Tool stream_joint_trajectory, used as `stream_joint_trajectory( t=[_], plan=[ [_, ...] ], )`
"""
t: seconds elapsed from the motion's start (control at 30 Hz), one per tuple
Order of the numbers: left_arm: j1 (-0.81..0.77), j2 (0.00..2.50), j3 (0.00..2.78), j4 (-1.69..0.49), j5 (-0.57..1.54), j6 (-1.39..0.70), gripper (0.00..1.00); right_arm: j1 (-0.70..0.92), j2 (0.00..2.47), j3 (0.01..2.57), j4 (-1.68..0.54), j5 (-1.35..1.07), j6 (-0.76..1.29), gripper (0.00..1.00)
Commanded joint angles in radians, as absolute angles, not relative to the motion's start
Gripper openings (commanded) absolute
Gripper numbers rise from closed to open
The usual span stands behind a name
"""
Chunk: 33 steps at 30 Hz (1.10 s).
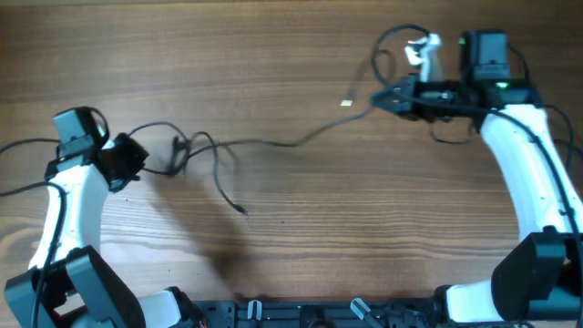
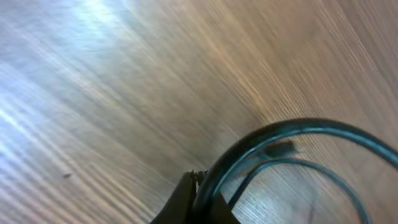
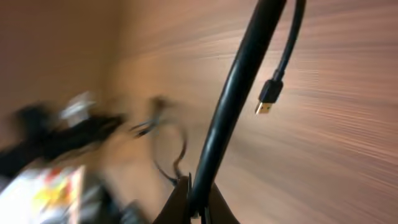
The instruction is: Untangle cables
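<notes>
Cables [image 1: 273, 143] span the tabletop [image 1: 273, 55], left gripper [image 1: 127, 162] clenched on them near the left edge, right gripper [image 1: 381, 98] clenched on them toward the far right corner. Their tangle [image 1: 187, 150] lies just beside the left jaws.

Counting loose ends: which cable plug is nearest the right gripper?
The gold-tipped plug just left of the right gripper; the dark plug is mid-table, far off.

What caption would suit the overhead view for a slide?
Black cables strung between left gripper and right gripper over a wooden table.
</notes>
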State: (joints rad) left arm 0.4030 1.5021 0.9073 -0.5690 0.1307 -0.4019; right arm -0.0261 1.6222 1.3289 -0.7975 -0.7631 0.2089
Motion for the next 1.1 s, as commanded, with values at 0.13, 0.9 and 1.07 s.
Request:
stream_joint_trajectory(
  t=[0.13, 0.9, 1.07],
  plan=[
    [0.463, 1.557, 0.863, -0.485, 0.091, -0.48, 0.04, -0.255, 1.627, 1.333, -0.875, -0.049, 0.273, 0.04],
    [0.624, 1.571, 0.86, -0.461, 0.149, -0.73, 0.04, -0.449, 1.631, 1.333, -0.813, -0.256, 0.371, 0.04],
    [0.439, 1.571, 0.86, -0.395, 0.149, -0.691, 0.04, -0.442, 1.633, 1.333, -0.802, -0.227, 0.34, 0.04]
  ],
)
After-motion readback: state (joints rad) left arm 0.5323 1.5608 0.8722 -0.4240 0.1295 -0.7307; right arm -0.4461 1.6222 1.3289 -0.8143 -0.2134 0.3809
